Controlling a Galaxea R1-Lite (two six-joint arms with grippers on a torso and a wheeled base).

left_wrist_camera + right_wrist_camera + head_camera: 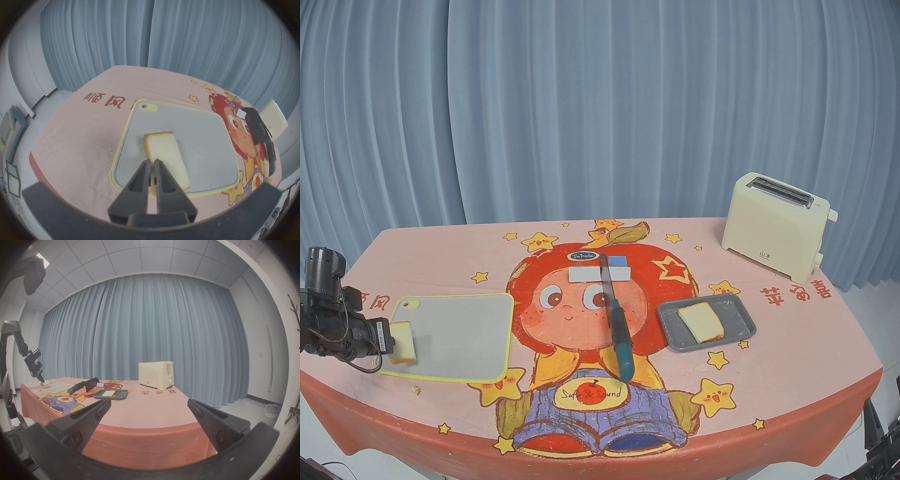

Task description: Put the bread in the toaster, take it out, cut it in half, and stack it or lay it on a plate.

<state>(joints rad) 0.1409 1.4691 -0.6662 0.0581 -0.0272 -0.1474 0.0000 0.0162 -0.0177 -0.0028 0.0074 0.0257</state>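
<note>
Currently the left gripper (152,163) is clamping 1 half-slice of bread (167,150) by its crust at the edge of the cutting board (203,137); soft and light, it is likely needing a gentle edge grip.

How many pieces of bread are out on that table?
2. One slice is pinched in the left gripper at the cutting board's left end; the other slice lies flat in the grey tray. The toaster's inside is hidden.

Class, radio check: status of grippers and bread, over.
Left gripper shut on bread slice at cutting board edge. Right gripper open, off the table. Second slice on tray; knife mid-table.
</note>
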